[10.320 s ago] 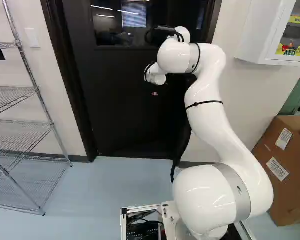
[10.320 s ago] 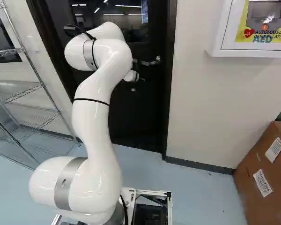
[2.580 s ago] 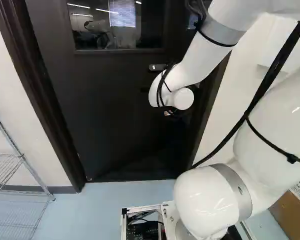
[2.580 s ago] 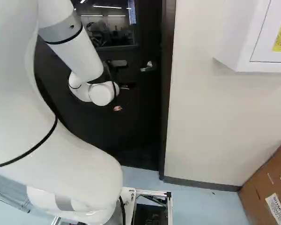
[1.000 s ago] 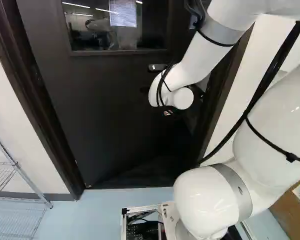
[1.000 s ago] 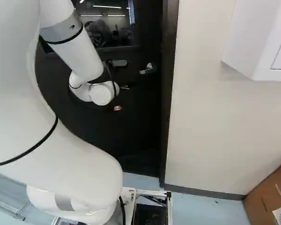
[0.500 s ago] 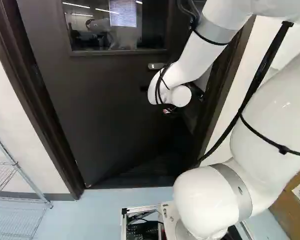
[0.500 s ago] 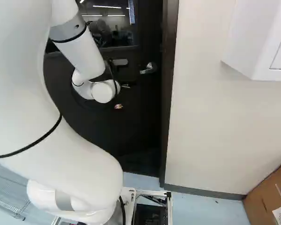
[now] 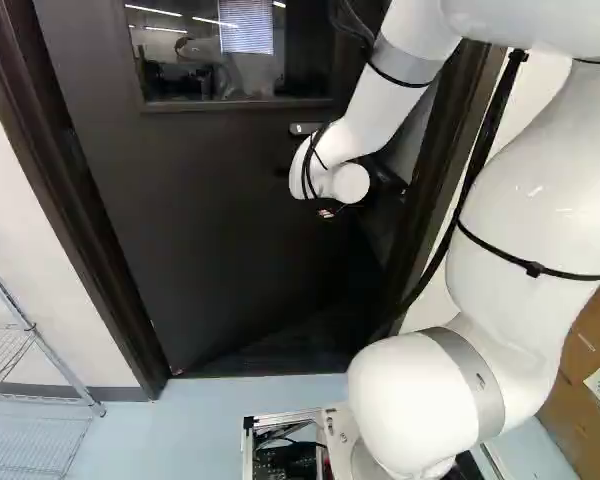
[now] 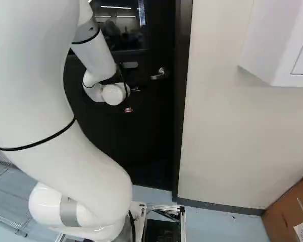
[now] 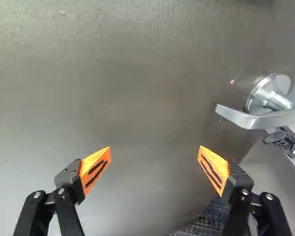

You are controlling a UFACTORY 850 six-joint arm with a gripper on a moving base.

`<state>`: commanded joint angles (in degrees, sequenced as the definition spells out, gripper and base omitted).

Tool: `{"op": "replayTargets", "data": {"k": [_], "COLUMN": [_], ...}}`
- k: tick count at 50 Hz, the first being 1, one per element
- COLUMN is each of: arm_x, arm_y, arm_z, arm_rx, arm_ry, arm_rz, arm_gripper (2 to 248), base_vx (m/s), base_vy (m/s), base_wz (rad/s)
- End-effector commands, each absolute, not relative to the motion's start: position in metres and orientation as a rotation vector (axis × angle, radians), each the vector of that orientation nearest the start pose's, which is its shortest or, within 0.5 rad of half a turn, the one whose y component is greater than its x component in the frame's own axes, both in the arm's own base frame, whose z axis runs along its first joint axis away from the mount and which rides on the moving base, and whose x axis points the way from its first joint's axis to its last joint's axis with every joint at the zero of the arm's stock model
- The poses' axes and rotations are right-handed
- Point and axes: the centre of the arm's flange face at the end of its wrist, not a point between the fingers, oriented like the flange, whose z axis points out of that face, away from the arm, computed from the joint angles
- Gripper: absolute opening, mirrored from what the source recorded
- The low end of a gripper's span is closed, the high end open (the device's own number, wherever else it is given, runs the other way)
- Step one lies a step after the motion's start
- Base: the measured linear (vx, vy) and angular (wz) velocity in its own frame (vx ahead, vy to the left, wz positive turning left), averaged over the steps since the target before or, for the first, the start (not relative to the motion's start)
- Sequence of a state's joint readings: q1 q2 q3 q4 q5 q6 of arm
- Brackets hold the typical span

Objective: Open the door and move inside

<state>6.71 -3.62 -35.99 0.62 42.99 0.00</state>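
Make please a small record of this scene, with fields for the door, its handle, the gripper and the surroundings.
door: dark, with a window; partly open, gap at its handle side
handle: silver lever, on the door, ahead of the gripper and off to one side
gripper: open, nothing between its fingers, facing the door
surroundings: wire shelf at the left of the left base view; cardboard box and white wall cabinet at the right of the right base view

White arm [image 9: 525, 215] arched forward, its far end angled down, orange-padded fingers [image 9: 326, 213] spread wide apart.
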Motion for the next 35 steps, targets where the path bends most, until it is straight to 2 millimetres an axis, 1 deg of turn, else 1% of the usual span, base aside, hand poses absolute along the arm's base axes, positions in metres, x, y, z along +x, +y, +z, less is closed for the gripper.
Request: {"op": "replayTargets", "data": {"k": [35], "arm_x": [0.518], "arm_y": [0.098], "arm_z": [0.449], "arm_rx": [-2.383], "arm_ry": [-0.157], "arm_rz": [-1.86], "arm_gripper": [247], "base_vx": [0.0], "base_vy": [0.0], "base_wz": [0.0]}}
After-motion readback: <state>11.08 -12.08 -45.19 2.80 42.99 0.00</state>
